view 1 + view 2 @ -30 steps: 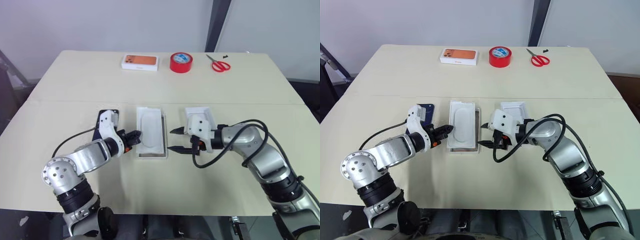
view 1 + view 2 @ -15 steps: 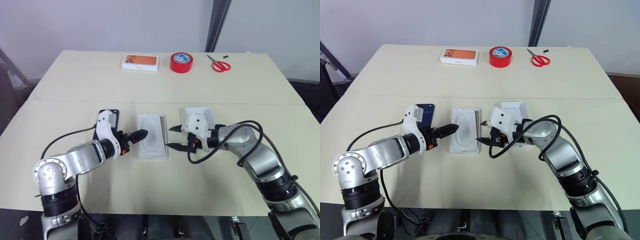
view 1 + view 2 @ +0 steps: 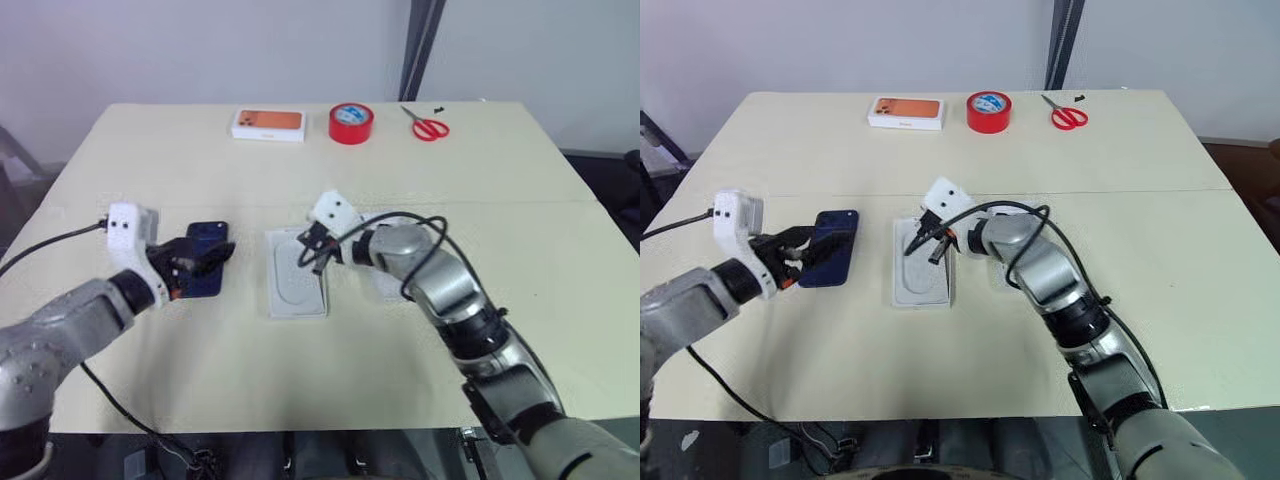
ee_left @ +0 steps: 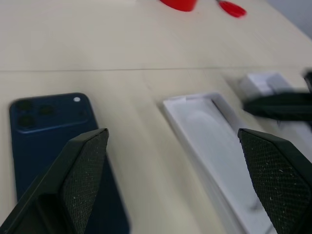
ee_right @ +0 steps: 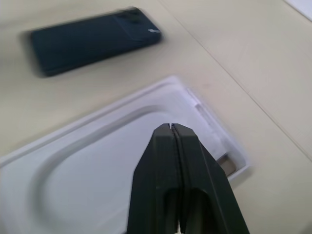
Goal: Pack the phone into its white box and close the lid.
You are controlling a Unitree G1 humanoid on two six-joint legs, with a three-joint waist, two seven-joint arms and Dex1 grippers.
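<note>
The dark navy phone (image 3: 205, 272) lies flat, back up, left of the white box (image 3: 296, 287). A thin white insert (image 5: 97, 165) with an oval recess lies in the box, and a brownish bit of floor shows at one corner. My left gripper (image 4: 173, 134) is open, its fingers (image 4: 83, 175) spread wide over the phone's near end. My right gripper (image 5: 170, 127) is shut with nothing in it, its tip just above the insert; I cannot tell if it touches. The lid (image 4: 264, 84) lies right of the box, largely hidden by my right arm.
At the far edge of the beige table (image 3: 520, 200) stand a closed white box with an orange phone picture (image 3: 267, 123), a red tape roll (image 3: 351, 122) and red scissors (image 3: 428, 127). A black cable (image 3: 60, 238) trails from my left wrist.
The camera has shifted. My left gripper has opened and pulled away leftward from the box to the phone. My right gripper has shut and moved left over the insert.
</note>
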